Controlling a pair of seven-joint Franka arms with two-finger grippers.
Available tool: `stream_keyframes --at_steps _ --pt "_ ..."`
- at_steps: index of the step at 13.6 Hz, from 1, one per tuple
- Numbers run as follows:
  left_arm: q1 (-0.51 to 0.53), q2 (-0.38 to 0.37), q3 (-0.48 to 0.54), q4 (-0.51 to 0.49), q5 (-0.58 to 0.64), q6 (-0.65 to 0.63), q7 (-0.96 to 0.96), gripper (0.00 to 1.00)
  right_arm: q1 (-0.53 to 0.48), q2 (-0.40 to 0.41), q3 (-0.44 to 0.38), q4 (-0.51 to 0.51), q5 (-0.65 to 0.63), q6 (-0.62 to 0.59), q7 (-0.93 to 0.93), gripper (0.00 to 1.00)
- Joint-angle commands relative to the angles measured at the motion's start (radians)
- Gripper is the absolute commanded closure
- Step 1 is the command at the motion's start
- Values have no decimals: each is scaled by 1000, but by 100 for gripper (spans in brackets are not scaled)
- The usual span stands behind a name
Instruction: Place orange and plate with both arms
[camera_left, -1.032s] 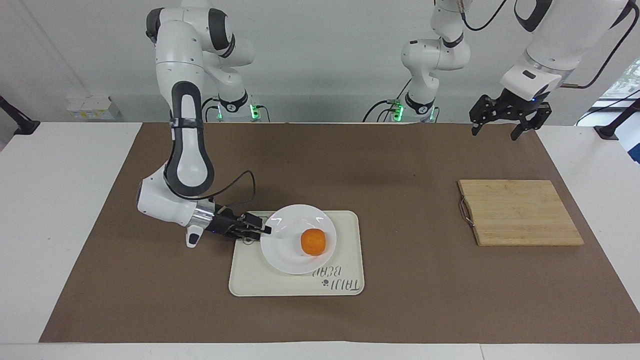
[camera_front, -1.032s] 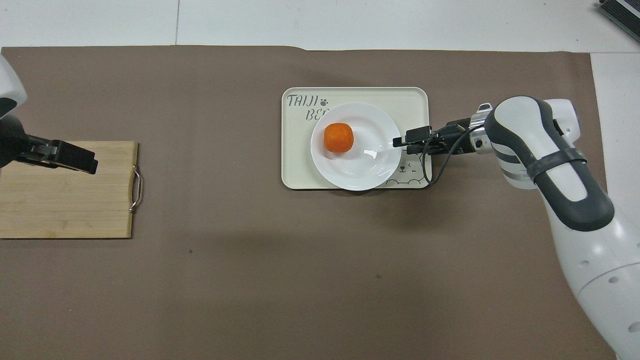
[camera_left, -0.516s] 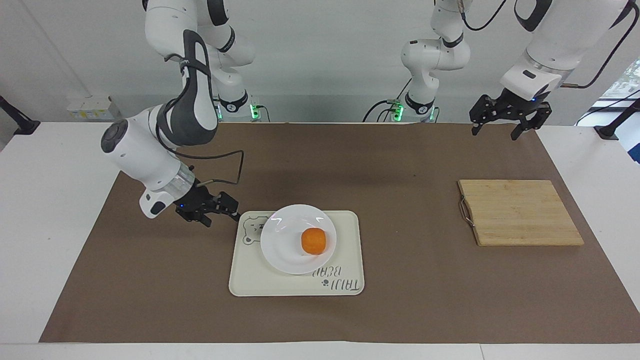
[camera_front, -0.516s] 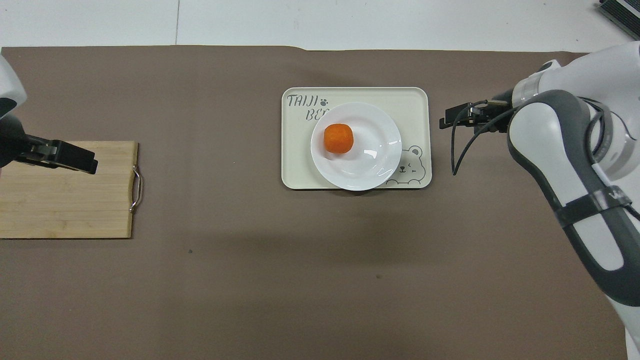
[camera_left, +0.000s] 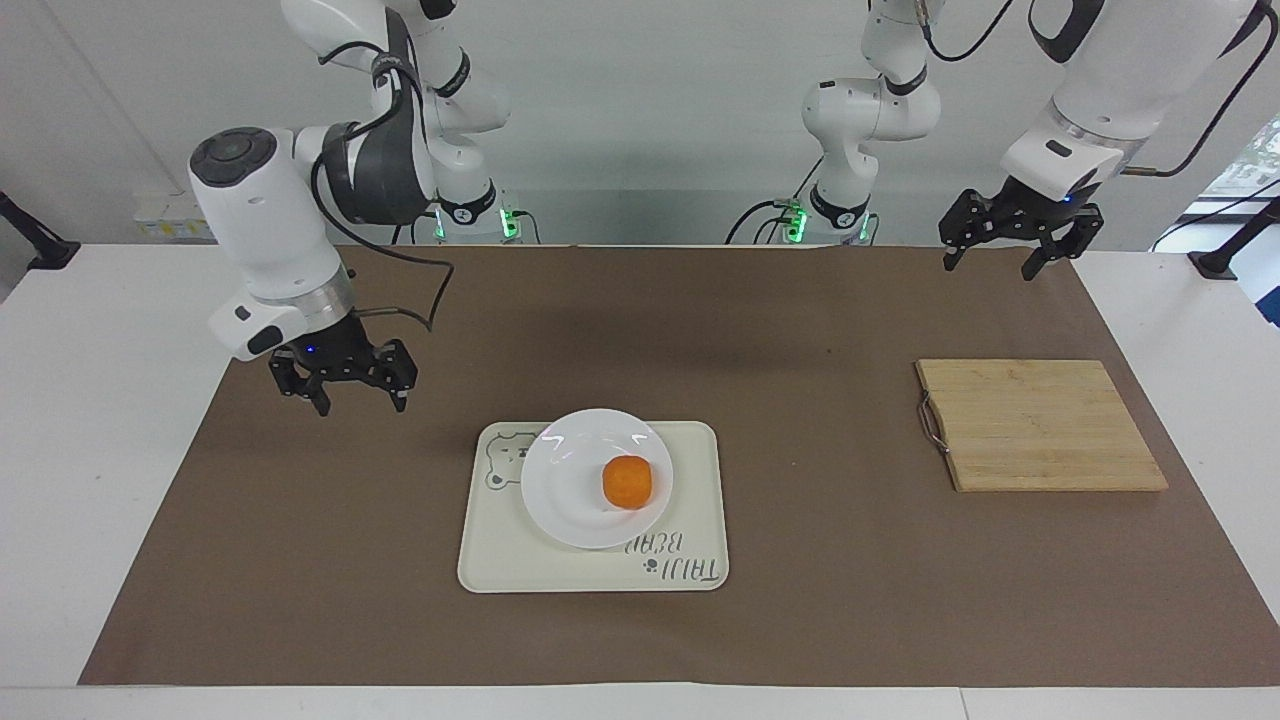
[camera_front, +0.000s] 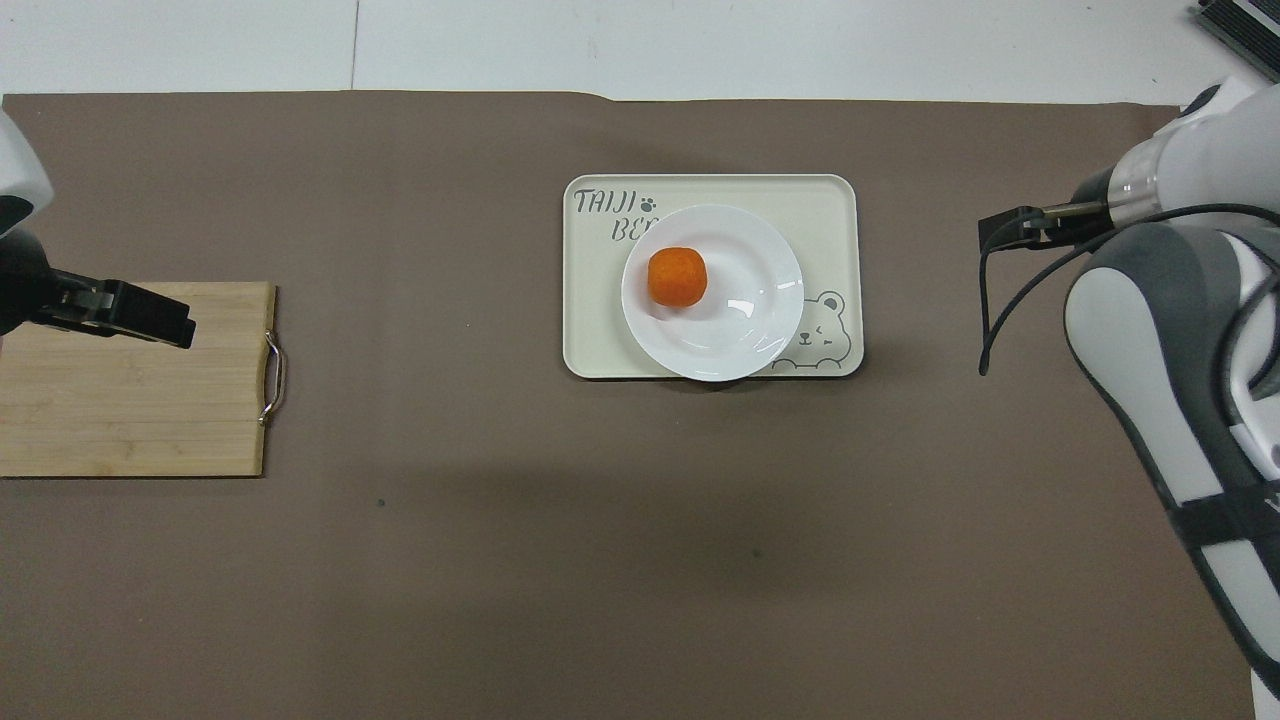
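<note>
The orange lies on the white plate, which rests on the cream bear tray at mid table. In the overhead view the orange sits off centre on the plate, toward the left arm's end. My right gripper is open and empty, up in the air over the brown mat beside the tray, toward the right arm's end; it also shows in the overhead view. My left gripper is open and empty, raised over the mat near the cutting board; the left arm waits.
A bamboo cutting board with a metal handle lies toward the left arm's end of the table; it also shows in the overhead view. The tray bears lettering and a bear drawing. A brown mat covers the table.
My right gripper has let go of the plate's rim, drawn back off the tray toward the right arm's end and risen. Plate, orange and left arm have not moved.
</note>
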Motion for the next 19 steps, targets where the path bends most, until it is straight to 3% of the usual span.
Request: stream_keyframes --at_steps 1,10,13,19 --pt "13 -12 -10 -2 14 -9 -8 0 -15 -93 0 -12 -26 -84 74 0" --pt "4 -12 -11 -2 6 -9 -6 0 -45 -270 -14 17 -4 -426 119 0" --pt "13 -23 -11 -1 9 -8 -6 0 -43 -320 -11 -20 -10 -471 114 0" --pt "22 -26 -13 5 14 0 -8 0 -32 -347 -8 -68 -25 -408 111 0"
